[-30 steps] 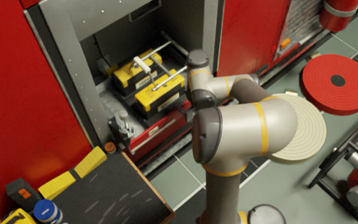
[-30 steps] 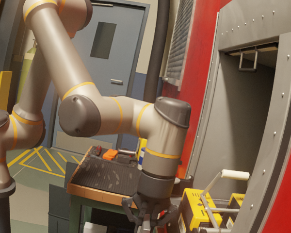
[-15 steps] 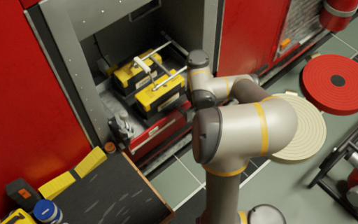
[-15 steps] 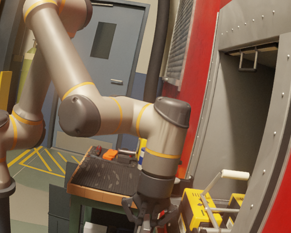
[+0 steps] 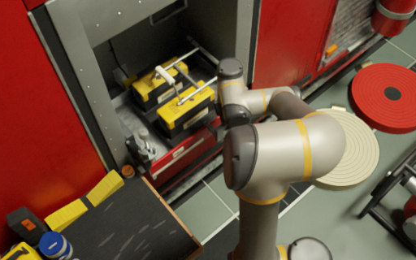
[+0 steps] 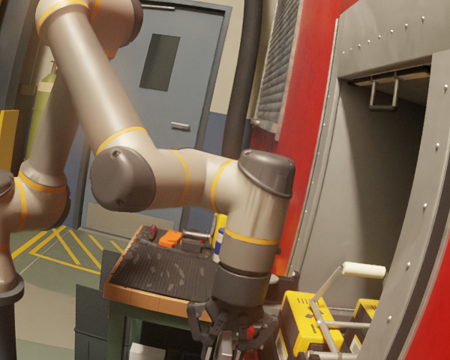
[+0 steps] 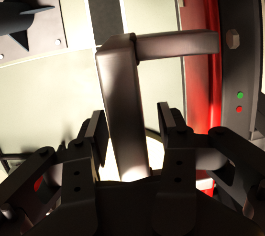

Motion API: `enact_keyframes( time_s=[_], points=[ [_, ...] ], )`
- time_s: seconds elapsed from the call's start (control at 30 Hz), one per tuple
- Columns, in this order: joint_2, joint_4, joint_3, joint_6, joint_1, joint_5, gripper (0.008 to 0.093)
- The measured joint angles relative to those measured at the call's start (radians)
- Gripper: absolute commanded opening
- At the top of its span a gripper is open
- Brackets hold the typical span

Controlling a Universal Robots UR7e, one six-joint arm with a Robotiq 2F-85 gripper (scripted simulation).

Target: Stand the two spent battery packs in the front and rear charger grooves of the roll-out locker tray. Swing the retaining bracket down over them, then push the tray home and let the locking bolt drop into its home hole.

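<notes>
Two yellow battery packs (image 5: 185, 107) (image 5: 157, 82) stand one behind the other in the tray's grooves, and the retaining bracket (image 5: 180, 79) with its white grip (image 6: 363, 270) lies over them. The red-fronted tray (image 5: 182, 154) sits in the locker opening. My gripper (image 7: 133, 124) is at the tray's front, fingers open on either side of the grey pull handle (image 7: 123, 104), holding nothing. The locking bolt (image 5: 143, 143) stands at the tray's front left corner.
Behind the tray are the grey locker bay and the red truck body (image 5: 26, 122). A work table with a black mat (image 5: 127, 227) stands to the left, carrying yellow wedges (image 5: 104, 187). Red (image 5: 391, 97) and cream (image 5: 351, 150) hose coils lie on the floor to the right.
</notes>
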Motion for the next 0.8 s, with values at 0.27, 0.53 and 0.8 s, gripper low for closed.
enact_keyframes(
  time_s=[0.27,0.53,0.8],
  points=[
    [-0.002,0.004,-0.001,0.0,0.0,0.0,0.044],
    [-0.029,0.048,-0.019,0.0,0.0,0.0,0.044],
    [-0.067,0.117,-0.051,0.0,0.0,0.0,0.044]
  ],
)
